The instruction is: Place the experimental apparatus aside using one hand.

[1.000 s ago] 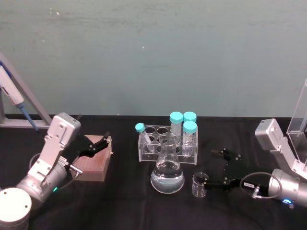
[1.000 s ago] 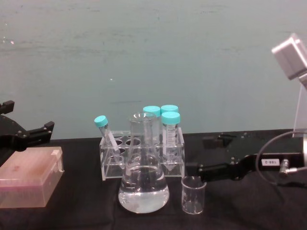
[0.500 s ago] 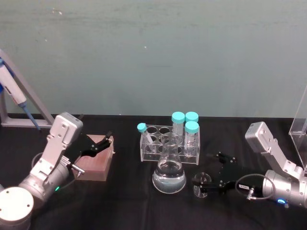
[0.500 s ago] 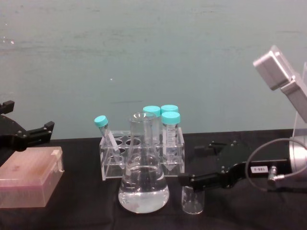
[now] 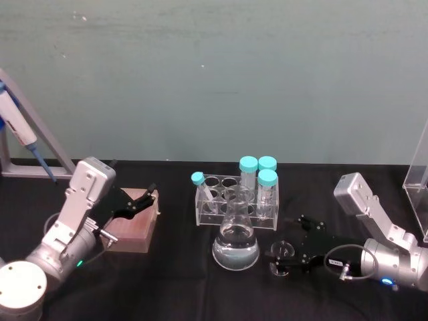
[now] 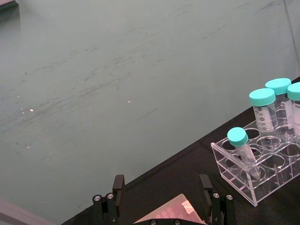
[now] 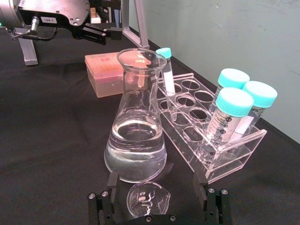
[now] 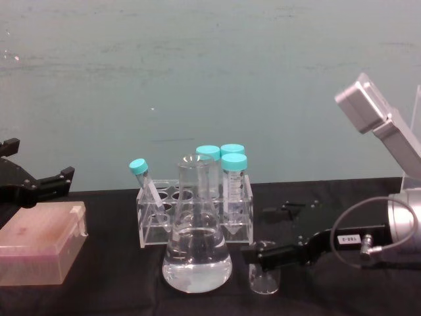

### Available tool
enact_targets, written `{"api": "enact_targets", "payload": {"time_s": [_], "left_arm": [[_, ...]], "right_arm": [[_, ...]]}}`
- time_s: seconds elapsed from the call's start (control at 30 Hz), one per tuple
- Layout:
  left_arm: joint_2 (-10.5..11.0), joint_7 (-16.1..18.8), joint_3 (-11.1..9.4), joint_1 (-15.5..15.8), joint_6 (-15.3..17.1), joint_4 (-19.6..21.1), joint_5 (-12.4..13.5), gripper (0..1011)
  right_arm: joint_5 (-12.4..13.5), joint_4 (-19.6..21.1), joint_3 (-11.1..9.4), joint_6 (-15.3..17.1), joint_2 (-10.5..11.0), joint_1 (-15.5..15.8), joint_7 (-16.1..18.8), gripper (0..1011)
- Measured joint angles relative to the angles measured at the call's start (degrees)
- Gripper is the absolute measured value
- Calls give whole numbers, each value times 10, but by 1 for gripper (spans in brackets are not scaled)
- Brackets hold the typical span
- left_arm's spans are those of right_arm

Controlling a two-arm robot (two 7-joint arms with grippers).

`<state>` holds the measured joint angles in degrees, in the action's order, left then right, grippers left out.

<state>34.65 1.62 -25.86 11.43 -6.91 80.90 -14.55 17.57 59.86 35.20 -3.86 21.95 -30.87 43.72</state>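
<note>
The small glass beaker (image 5: 282,256) stands on the black table just right of the conical flask (image 5: 235,242), which holds clear liquid. My right gripper (image 5: 289,244) lies low over the table, open, with one finger on each side of the beaker (image 7: 145,199) and a gap to either finger. In the chest view the beaker (image 8: 264,278) sits partly behind the near finger of the right gripper (image 8: 270,234), next to the flask (image 8: 196,253). A clear acrylic stand (image 5: 420,174) shows partly at the right edge. My left gripper (image 5: 142,198) hangs open over a pink box (image 5: 132,226).
A clear tube rack (image 5: 233,199) with several teal-capped tubes stands right behind the flask. A blue-and-white pipette (image 5: 17,130) leans on a grey stand at far left. Bare black table lies in front of the flask and between the box and rack.
My right gripper has slid left along the table, from beside the beaker to having it between its fingers. The left arm has not moved.
</note>
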Motion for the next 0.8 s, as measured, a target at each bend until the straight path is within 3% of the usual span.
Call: {"api": "enact_targets", "payload": {"time_s": [0.8], "left_arm": [[0,0,0,0,0,0,0,1000]], "right_arm": [[-6,-23,8,-4,-4,-8,0,1000]]}}
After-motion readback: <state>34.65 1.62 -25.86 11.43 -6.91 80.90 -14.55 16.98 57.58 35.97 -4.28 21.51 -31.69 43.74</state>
